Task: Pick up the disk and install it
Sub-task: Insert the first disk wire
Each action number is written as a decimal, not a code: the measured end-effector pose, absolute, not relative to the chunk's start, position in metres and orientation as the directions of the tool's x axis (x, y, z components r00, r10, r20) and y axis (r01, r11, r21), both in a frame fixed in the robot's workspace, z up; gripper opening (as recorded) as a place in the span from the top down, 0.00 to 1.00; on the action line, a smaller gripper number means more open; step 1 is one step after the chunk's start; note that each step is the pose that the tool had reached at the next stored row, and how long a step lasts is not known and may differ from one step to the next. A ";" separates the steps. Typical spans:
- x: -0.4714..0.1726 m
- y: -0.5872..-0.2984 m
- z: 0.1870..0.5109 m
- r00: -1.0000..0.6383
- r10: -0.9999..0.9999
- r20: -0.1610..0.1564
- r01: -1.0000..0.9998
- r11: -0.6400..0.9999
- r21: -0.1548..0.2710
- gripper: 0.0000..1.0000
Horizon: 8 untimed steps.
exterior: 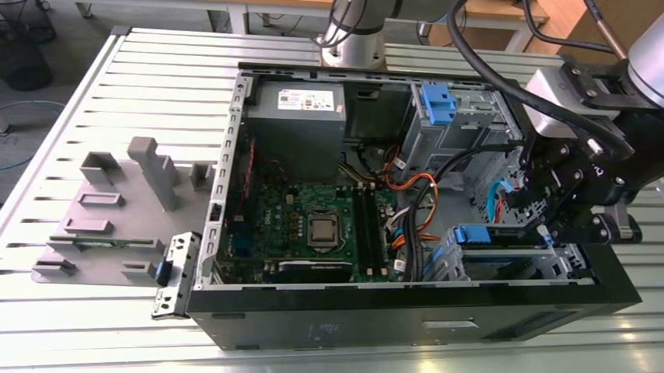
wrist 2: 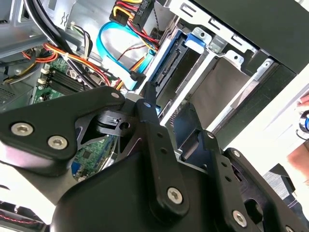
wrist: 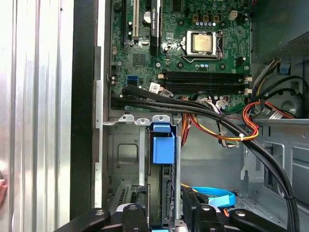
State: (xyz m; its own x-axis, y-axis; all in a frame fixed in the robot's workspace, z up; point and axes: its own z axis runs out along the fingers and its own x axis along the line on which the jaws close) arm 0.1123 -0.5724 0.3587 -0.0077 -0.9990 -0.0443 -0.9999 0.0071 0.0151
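Note:
The disk (wrist: 162,193) stands on edge in the low drive cage (wrist: 123,154) at the case's front corner, its blue tab (wrist: 163,144) at the end towards the motherboard. My gripper (wrist: 164,215) is over the disk's other end, one finger on each flat side, still open. In the second wrist view the disk's blue rail (wrist 2: 166,60) runs from the tab (wrist 2: 195,41) down to the gripper (wrist 2: 178,116). In the exterior view the gripper (exterior: 545,225) hangs over the cage, to the right of the blue tab (exterior: 472,233).
Black and orange cables (wrist: 217,121) cross between the cage and the motherboard (exterior: 311,225). A blue-tabbed bracket (exterior: 436,105) sits on the tall grey drive cage behind. A grey fixture (exterior: 114,210) lies on the table at the exterior view's left. A hand (wrist 2: 301,121) shows beyond the case wall.

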 end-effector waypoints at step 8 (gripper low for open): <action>0.112 -0.568 0.360 -0.008 -0.999 -0.044 -1.000 0.007 0.015 0.58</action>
State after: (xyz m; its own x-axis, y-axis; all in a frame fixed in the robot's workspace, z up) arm 0.1123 -0.5675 0.3602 -0.0079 -0.9990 -0.0440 -0.9999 0.0072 0.0151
